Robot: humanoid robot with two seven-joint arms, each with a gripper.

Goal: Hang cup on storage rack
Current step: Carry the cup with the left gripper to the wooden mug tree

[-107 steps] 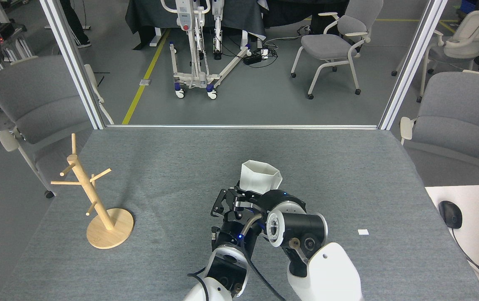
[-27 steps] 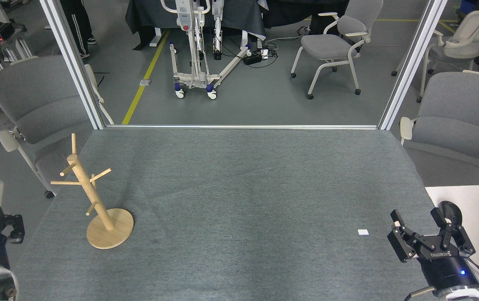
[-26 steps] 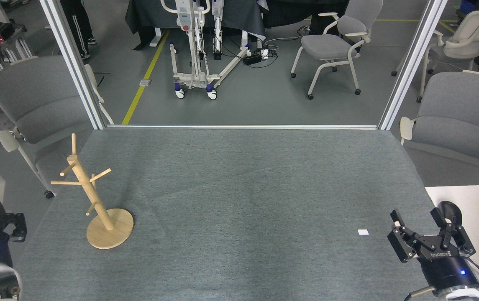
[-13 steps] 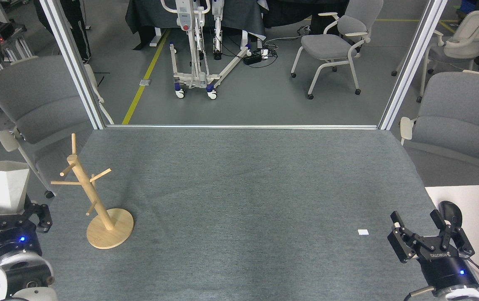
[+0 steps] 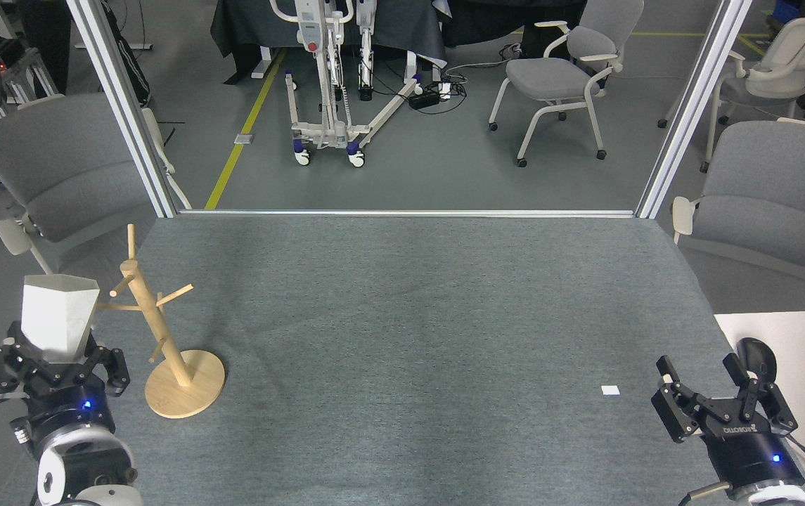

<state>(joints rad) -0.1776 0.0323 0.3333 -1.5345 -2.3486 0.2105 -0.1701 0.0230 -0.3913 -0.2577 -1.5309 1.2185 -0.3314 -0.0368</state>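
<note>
Landmark: light wooden mug tree (image 5: 163, 337) with a round disc base, one central post and thin pegs angled outward, standing upright at the near-left part of the grey felt-covered table (image 5: 416, 323).
Cup: small plain white faceted cup (image 5: 58, 313) with an angular rim, just left of the mug tree's post, lifted off the table and upright with its open mouth up; its right edge meets the tip of the rack's left-pointing peg in this view, though whether they touch cannot be told. The handle does not show.
Left gripper: black left gripper (image 5: 54, 358), left of the mug tree's base and below the cup, its fingers closed around the cup's lower part and carrying it.
Right gripper: black right gripper (image 5: 722, 393), far right of the mug tree at the table's near-right corner, fingers spread apart and holding nothing.
White tag: small white rectangular scrap (image 5: 610, 390) lying flat on the table, well to the right of the mug tree and just left of the right gripper.
Chair: grey padded office chair (image 5: 58, 169) behind the mug tree, off the table's left far corner.
</note>
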